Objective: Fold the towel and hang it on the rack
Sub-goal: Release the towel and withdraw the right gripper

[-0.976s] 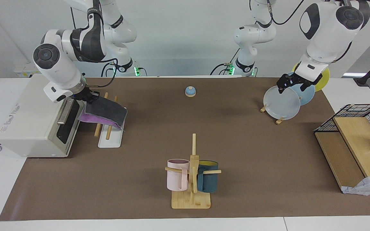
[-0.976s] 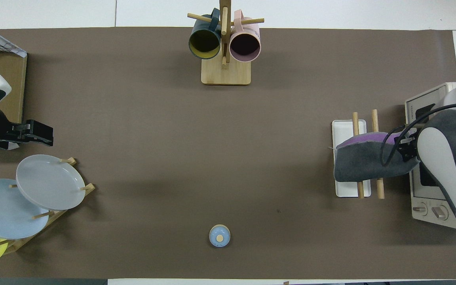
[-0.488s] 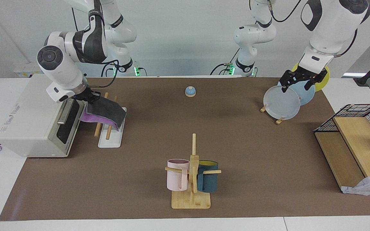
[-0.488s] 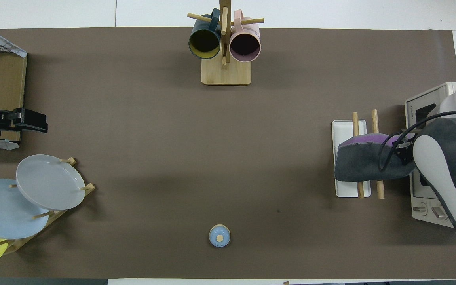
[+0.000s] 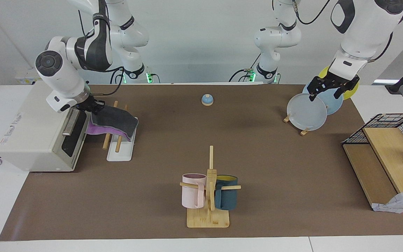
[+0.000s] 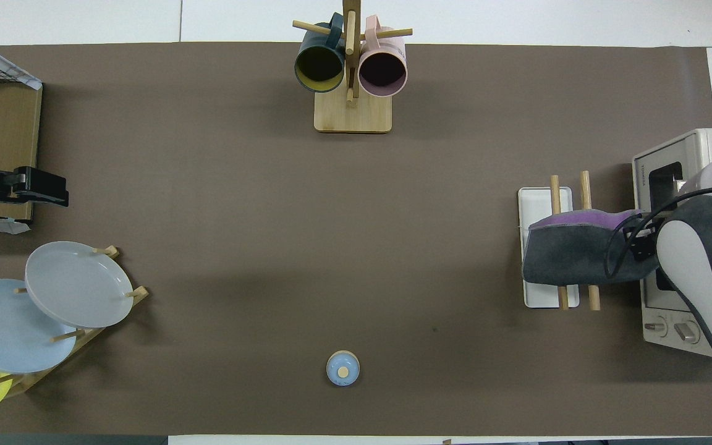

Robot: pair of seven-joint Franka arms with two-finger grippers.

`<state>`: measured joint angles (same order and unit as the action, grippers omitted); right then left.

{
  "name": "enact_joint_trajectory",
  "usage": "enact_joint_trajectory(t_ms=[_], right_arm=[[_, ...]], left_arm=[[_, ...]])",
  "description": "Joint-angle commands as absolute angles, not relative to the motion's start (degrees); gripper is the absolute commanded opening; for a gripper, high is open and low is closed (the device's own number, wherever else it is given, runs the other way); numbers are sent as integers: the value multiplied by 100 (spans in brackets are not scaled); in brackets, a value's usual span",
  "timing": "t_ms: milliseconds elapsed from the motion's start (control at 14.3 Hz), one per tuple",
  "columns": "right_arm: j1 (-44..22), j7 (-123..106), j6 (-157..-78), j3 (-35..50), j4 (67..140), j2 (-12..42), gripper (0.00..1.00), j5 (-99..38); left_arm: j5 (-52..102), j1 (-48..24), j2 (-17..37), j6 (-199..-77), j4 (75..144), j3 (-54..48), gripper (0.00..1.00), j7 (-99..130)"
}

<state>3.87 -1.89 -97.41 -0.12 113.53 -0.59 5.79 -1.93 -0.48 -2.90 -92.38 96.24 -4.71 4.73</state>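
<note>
Facing view: towel (image 5: 112, 120) folded, grey face up, purple edge below, draped over both dowels of rack (image 5: 119, 147) at the right arm's end of the bench (image 5: 257, 157), beside a white oven (image 5: 30, 133). Right pincer (image 5: 91, 106) at the towel's oven-side edge; grip or release: cannot tell. Left pincer (image 5: 331, 89) spread wide, holding nothing, raised beside the plates (image 5: 308, 112).

Overhead view: towel (image 6: 578, 253) across rack (image 6: 544, 204); right pincer (image 6: 637, 241) at its edge. Left pincer (image 6: 44, 188) empty, fingers apart, beside a wooden shelf (image 6: 7, 123).
</note>
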Motion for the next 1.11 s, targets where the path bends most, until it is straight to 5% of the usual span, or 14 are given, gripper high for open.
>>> enact_joint_trajectory(t_ms=[0, 348, 767, 1045], right_arm=[[466, -404, -9826, 53, 11452, -211, 100, 659], [396, -396, -9581, 96, 11058, -325, 100, 563], [220, -272, -8299, 114, 9249, 96, 100, 571], [421, -281, -8306, 44, 9184, 88, 100, 11]], left_arm=[[-185, -44, -281, -9185, 9554, -448, 100, 395], [-141, 140, -290, -9167, 9554, -632, 100, 404], [53, 167, -290, -9176, 9554, -615, 100, 431], [62, 176, -290, -9185, 9562, -607, 100, 378]])
